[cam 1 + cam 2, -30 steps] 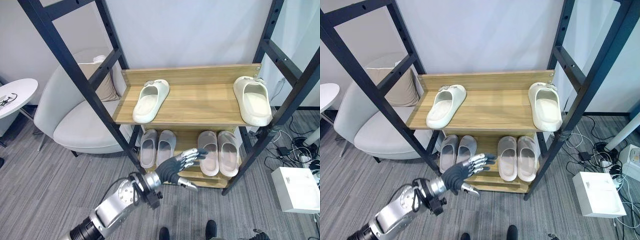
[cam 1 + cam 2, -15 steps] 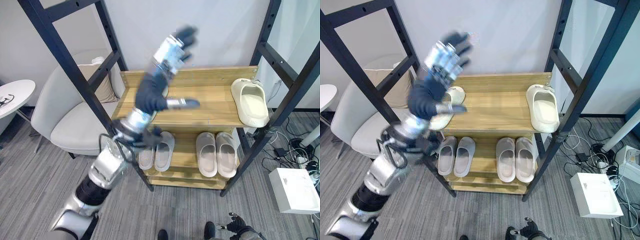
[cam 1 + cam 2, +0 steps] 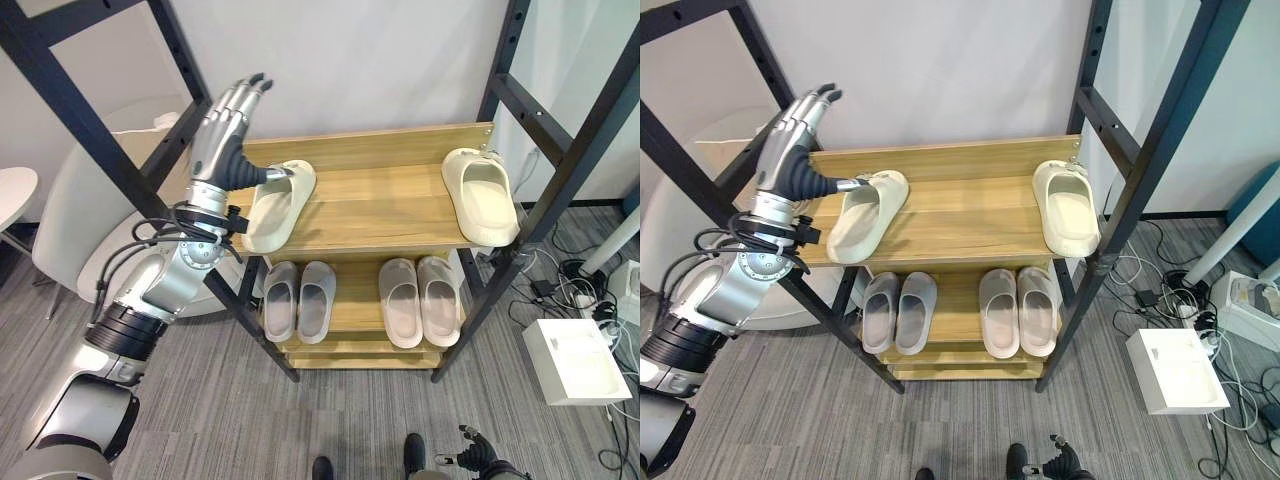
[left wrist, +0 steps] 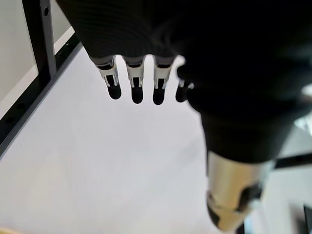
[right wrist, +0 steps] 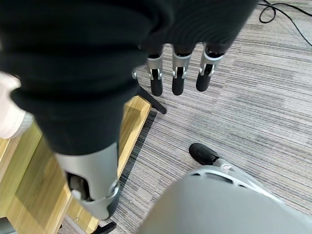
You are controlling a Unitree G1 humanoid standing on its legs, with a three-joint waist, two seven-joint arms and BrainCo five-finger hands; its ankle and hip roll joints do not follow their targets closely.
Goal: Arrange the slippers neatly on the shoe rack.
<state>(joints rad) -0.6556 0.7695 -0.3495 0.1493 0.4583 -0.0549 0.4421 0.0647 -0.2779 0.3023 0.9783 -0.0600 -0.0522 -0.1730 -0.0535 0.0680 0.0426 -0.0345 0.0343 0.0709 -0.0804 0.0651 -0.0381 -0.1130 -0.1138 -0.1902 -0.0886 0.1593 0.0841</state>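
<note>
Two-tier wooden shoe rack with black metal uprights, seen from the head cameras. Top shelf: one cream foam slipper at the left end, lying slightly askew with its toe towards the rack's back, and a second cream foam slipper at the right end, well apart from the first. Lower shelf: a pair of grey slippers on the left and a pair of beige slippers on the right, each pair side by side. The left hand is raised at the rack's left upright, fingers straight and spread, holding nothing; its thumb reaches to the toe of the left cream slipper, contact not discernible. The right hand, in its wrist view, hangs low beside the rack's foot over the grey striped carpet, fingers relaxed and empty. Behind the left upright stands a white armchair; a white box and cables lie on the floor to the rack's right
</note>
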